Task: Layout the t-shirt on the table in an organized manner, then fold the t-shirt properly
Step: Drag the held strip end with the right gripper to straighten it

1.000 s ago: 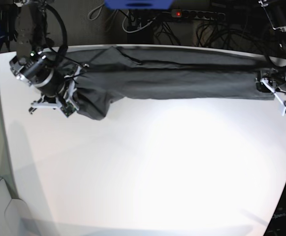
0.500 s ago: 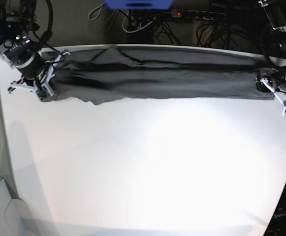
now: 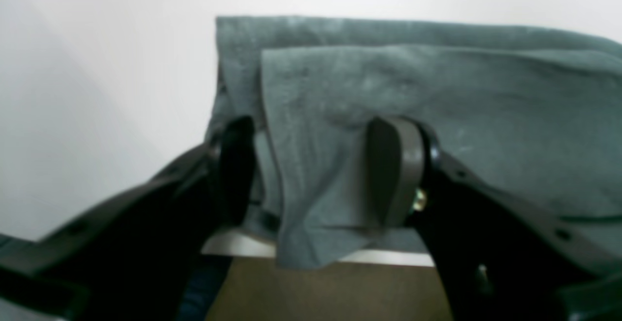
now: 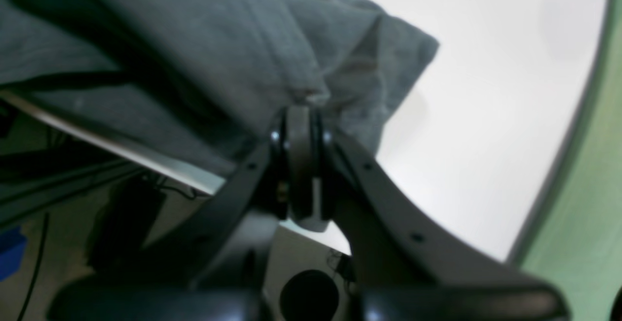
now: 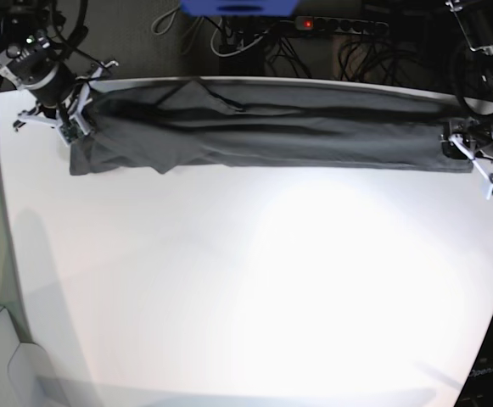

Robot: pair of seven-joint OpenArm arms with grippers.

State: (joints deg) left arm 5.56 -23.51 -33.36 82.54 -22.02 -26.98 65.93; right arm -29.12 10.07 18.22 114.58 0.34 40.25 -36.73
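Currently the t-shirt [image 5: 263, 131] lies stretched into a long, narrow band along the far edge of the table [image 5: 254, 288], running nearly the full width of the tabletop in the base view. Cloth is bunched lengthwise, with several dark creases along its run.

Right gripper [image 4: 302, 117], at the left end of the band in the base view [image 5: 64, 114]: jaws pressed together with a pinch of shirt fabric between the tips. In the right wrist view the cloth rises from the tips and fans out over the table corner; a flap [image 4: 398, 49] droops past the pinch onto the white surface. The table's edge shows just below the cloth.

Left gripper [image 3: 316, 170], at the right end of the band in the base view [image 5: 475, 157]: jaws stand apart. A folded corner of the shirt [image 3: 320, 165] hangs between the two fingers [image 3: 393, 170] and over the table's edge. Whether either finger actually touches the cloth cannot be told from this view; nothing is clamped.

Shirt's near edge is uneven at the right gripper's end, straighter toward the left gripper.
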